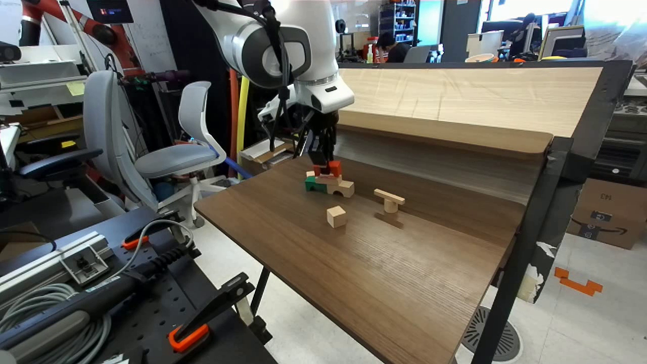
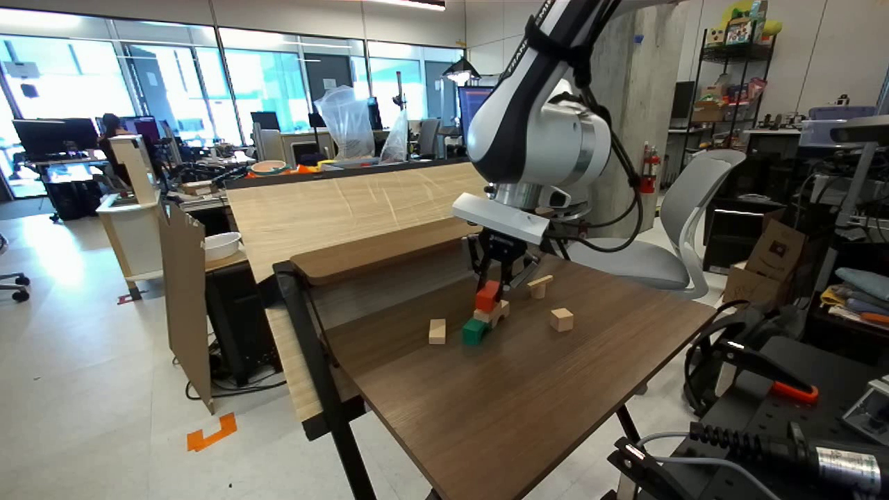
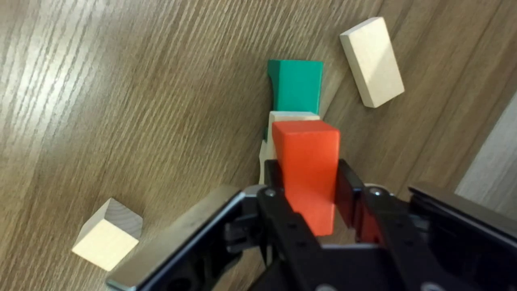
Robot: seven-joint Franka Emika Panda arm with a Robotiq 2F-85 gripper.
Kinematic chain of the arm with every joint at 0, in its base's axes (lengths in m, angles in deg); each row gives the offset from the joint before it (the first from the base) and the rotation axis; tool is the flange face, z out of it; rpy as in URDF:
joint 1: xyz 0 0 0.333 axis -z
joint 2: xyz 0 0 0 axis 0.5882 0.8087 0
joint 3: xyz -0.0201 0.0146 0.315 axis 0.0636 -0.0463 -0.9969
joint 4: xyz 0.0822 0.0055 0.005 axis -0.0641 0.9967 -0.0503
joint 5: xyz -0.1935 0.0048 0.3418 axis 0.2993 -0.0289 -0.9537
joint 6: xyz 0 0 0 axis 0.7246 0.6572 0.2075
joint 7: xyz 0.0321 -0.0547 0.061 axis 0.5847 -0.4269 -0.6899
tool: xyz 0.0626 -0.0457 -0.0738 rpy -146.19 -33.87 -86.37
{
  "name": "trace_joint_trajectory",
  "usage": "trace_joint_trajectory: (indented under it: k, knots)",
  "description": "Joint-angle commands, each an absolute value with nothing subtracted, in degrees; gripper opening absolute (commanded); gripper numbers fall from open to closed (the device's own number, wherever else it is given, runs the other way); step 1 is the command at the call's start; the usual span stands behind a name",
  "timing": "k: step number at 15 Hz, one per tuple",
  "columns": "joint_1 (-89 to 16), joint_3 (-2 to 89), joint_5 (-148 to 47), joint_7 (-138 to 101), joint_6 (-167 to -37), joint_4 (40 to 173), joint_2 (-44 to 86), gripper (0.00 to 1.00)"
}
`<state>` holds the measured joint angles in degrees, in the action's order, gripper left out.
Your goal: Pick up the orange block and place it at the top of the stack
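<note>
The orange block [image 3: 309, 173] sits between the two fingers of my gripper [image 3: 309, 176] in the wrist view. The fingers press against its left and right sides. The orange block also shows in both exterior views [image 1: 334, 168] [image 2: 487, 296]. The stack below has a small green block [image 3: 298, 85] and pale wood pieces [image 2: 492, 314] [image 1: 345, 188]. The green block shows at its side in both exterior views [image 1: 316, 185] [image 2: 475, 332]. The orange block is on or just above the pale piece on top; I cannot tell which. The gripper hides part of the stack in the wrist view.
A pale cube [image 1: 336, 216] stands on the brown table [image 1: 404, 283], also in the wrist view [image 3: 107, 234]. A pale rectangular block [image 3: 372, 62] lies near the stack. A pale bar on a cylinder [image 1: 389, 200] stands apart. A raised shelf [image 1: 445, 134] runs along the table's back.
</note>
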<state>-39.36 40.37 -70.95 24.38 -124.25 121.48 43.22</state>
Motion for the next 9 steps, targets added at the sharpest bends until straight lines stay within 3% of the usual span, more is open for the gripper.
trace_joint_trajectory:
  k: [1,9]
  knots:
    - [-39.3,40.4,-72.4,24.2,-122.3,121.2,42.9,0.1]
    - [-39.3,40.2,-72.5,24.5,-122.2,120.8,43.4,0.1]
